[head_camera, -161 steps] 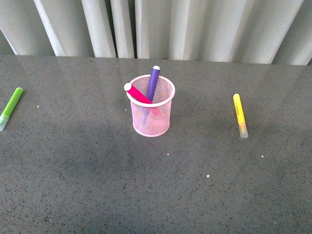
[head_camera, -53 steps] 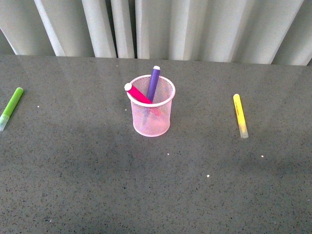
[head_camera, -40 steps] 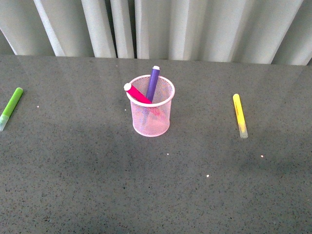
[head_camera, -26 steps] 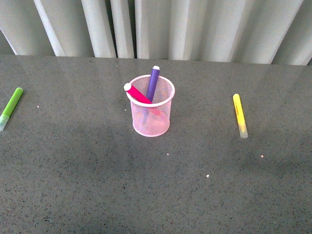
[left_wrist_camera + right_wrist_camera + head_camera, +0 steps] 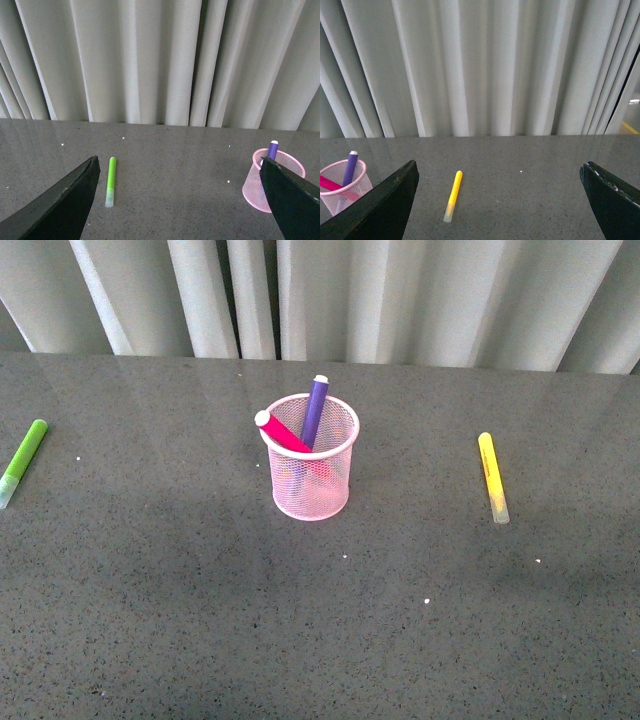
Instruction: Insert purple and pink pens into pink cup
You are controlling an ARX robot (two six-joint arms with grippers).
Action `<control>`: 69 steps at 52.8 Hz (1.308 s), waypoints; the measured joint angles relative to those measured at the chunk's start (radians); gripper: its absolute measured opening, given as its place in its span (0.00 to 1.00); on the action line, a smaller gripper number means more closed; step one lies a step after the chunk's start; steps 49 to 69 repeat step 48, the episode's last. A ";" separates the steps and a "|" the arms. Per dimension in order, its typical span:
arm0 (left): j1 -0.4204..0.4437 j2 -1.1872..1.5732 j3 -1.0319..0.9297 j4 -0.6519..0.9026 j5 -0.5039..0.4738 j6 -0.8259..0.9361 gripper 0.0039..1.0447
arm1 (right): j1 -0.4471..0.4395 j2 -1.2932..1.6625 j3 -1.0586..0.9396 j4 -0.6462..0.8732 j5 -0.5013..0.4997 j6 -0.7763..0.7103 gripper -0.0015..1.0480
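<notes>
The pink cup (image 5: pixel 310 475) stands upright at the middle of the grey table. The purple pen (image 5: pixel 314 412) stands in it, leaning on the far rim. The pink pen (image 5: pixel 281 432) leans in it toward the left rim. The cup also shows in the left wrist view (image 5: pixel 260 182) with the purple pen (image 5: pixel 272 149), and in the right wrist view (image 5: pixel 340 192) with both the purple pen (image 5: pixel 350 168) and the pink pen (image 5: pixel 329 183). My left gripper (image 5: pixel 182 200) is open and empty, away from the cup. My right gripper (image 5: pixel 500 200) is open and empty. Neither arm shows in the front view.
A lime-green marker (image 5: pixel 22 461) lies at the table's left edge, also in the left wrist view (image 5: pixel 110 181). A yellow marker (image 5: pixel 492 477) lies to the right of the cup, also in the right wrist view (image 5: pixel 452 195). Grey curtains (image 5: pixel 400 300) hang behind the table.
</notes>
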State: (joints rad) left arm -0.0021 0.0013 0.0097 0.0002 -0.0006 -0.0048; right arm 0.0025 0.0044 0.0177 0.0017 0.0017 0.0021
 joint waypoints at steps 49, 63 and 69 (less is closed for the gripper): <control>0.000 0.000 0.000 0.000 0.000 0.000 0.94 | 0.000 0.000 0.000 0.000 0.000 0.000 0.93; 0.000 0.000 0.000 0.000 0.000 0.000 0.94 | 0.000 0.000 0.000 0.000 0.000 0.000 0.93; 0.000 0.000 0.000 0.000 0.000 0.000 0.94 | 0.000 0.000 0.000 0.000 0.000 0.000 0.93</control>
